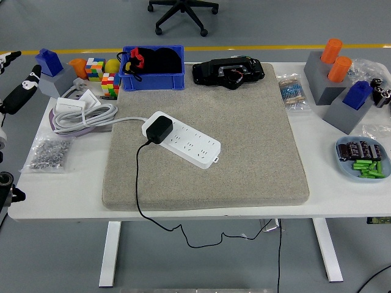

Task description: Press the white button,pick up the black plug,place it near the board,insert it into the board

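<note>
A white power strip (183, 139) lies slanted on the grey felt mat (244, 122). The black plug (157, 130) sits plugged into the strip's left end. Its black cord (137, 183) runs down over the mat's front edge and hangs below the table. My left hand (18, 94) is at the picture's far left edge, beyond the table's side and well away from the strip. Its black fingers (27, 82) are spread and hold nothing. The right hand does not show.
A coiled white cable with adapters (79, 113) lies left of the mat, with a bag of screws (47, 152) in front of it. A blue bin (153, 67), colour cubes (102, 76) and a black device (229, 71) line the back. Grey blocks (336, 85) and a blue dish (361, 160) stand on the right.
</note>
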Controlling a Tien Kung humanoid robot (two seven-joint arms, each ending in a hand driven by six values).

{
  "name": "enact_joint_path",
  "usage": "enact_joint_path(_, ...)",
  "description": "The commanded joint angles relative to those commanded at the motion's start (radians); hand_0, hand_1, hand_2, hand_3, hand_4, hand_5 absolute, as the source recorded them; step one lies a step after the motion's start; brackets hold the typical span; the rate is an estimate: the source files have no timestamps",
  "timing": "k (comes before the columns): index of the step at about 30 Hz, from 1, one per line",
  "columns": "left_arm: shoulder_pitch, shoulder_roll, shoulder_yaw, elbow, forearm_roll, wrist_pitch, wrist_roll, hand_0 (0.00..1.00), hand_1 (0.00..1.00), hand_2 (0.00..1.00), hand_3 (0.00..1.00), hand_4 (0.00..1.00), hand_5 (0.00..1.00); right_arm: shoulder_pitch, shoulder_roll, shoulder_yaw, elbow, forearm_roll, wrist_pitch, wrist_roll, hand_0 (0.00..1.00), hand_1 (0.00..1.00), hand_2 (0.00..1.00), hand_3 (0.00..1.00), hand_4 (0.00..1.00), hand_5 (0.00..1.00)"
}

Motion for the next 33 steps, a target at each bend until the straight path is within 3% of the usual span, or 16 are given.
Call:
enact_joint_path(15,0.009,0.003,-0.006,-0.017,0.005,0.005,0.000,0.919,0.925,0.861,0.776,0.749,0.523,-0.006,0.015,0.003,-0.001,-0.002,0.000,0.001,0.640,0.575,0.583,0.538,0.642,0.324)
enact_joint_path(33,0.004,-0.005,0.001,-0.014,0.005,-0.004,0.008,0.919,0.925,0.862,0.775,0.746,0.518,-0.006,0.006,0.010,-0.001,-0.005,-0.001,0.002,0.640,0.575,0.581,0.540,0.644,0.325)
